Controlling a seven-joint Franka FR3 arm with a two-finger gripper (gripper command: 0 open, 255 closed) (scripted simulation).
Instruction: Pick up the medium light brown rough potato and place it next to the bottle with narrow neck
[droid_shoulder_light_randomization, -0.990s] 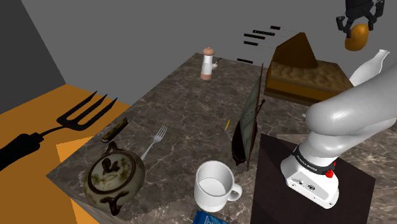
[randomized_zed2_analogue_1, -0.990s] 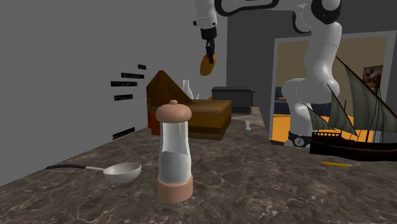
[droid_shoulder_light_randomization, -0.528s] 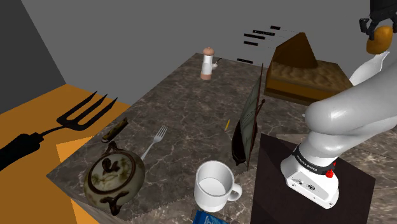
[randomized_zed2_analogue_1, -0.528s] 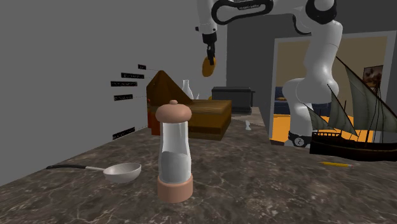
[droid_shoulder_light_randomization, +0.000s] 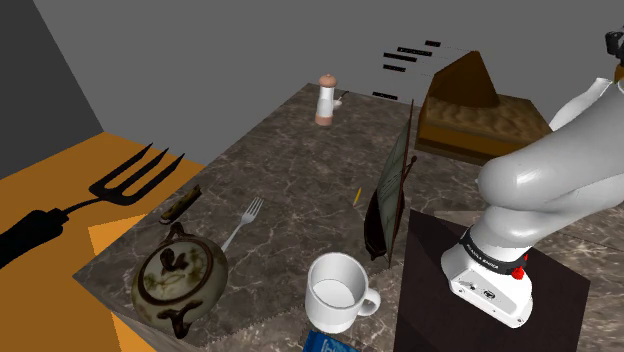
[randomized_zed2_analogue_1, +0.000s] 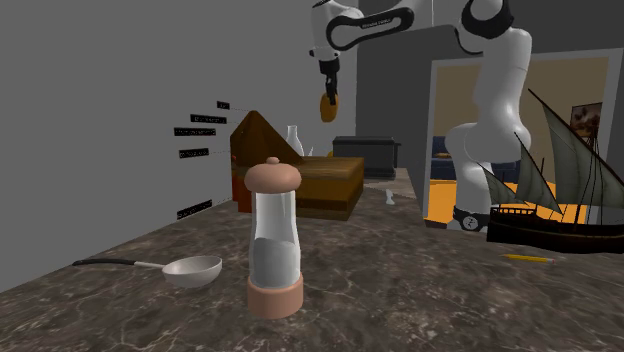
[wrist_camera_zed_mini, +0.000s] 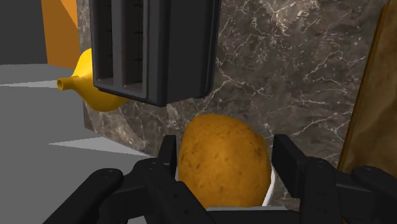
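Observation:
My gripper (randomized_zed2_analogue_1: 327, 92) hangs high over the far end of the marble counter (randomized_zed2_analogue_1: 420, 290), shut on the light brown rough potato (randomized_zed2_analogue_1: 328, 108). In the wrist view the potato (wrist_camera_zed_mini: 222, 159) is clasped between both black fingers (wrist_camera_zed_mini: 167, 153). The white bottle with a narrow neck (randomized_zed2_analogue_1: 293, 140) stands upright below, a little to the second exterior view's left of the gripper, behind the brown block (randomized_zed2_analogue_1: 305, 182). In the shoulder view the bottle's neck (droid_shoulder_light_randomization: 597, 91) rises at the far right, and a bit of the black hand (droid_shoulder_light_randomization: 616, 44) shows at the right edge.
A black toaster (wrist_camera_zed_mini: 153, 48) and a yellow gourd-shaped thing (wrist_camera_zed_mini: 95, 86) lie beneath the hand. On the counter stand a pepper mill (randomized_zed2_analogue_1: 274, 240), a ladle (randomized_zed2_analogue_1: 190, 268), a model ship (droid_shoulder_light_randomization: 390, 195), a mug (droid_shoulder_light_randomization: 340, 290), a teapot (droid_shoulder_light_randomization: 180, 275) and a fork (droid_shoulder_light_randomization: 243, 220).
The gripper has carried the potato toward the shoulder view's right until it passed that view's edge. In the second exterior view it has sunk slightly in the picture and moved farther back.

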